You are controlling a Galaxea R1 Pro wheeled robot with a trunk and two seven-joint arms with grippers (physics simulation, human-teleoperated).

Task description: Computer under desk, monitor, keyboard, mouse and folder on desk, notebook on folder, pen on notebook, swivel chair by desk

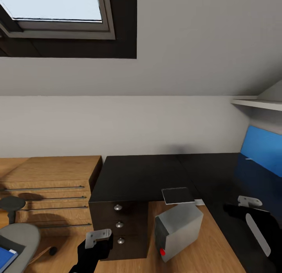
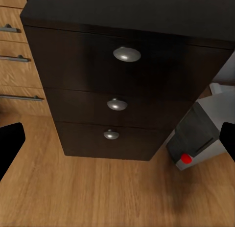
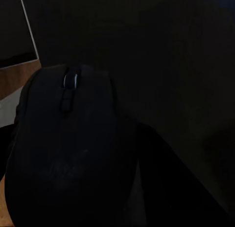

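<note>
Head view, worktop (image 1: pixel 141 175): a long black L-shaped top is seen set against the grey wall; its surface near the corner is bare apart from the notebook (image 1: pixel 178 195), which lies flat at the inner front edge, partly overhanging.
Head view, computer (image 1: pixel 178 230): the silver-grey tower is stood on the wooden floor in the knee space beside the drawer unit, tilted askew, red button low on its front; it is judged already placed as the task asks.
Head view, swivel chair (image 1: pixel 19 235): the grey seat is cut by the lower left corner, well apart from the worktop, with the blue folder (image 1: pixel 6 257) lying on it, not yet moved.
Head view, right tool (image 1: pixel 250 204): it is held low over the right wing of the worktop; its load is not made out here.
Left wrist view, left tool (image 2: pixel 117 144): the fingers are spread wide and nothing is held; three knobbed drawers (image 2: pixel 117 104) are faced, the computer just beside them.
Right wrist view, mouse (image 3: pixel 66 148): the black mouse, scroll wheel visible, is seen very close above the dark worktop, judged pinched between the right tool's fingers for placing on the worktop.
</note>
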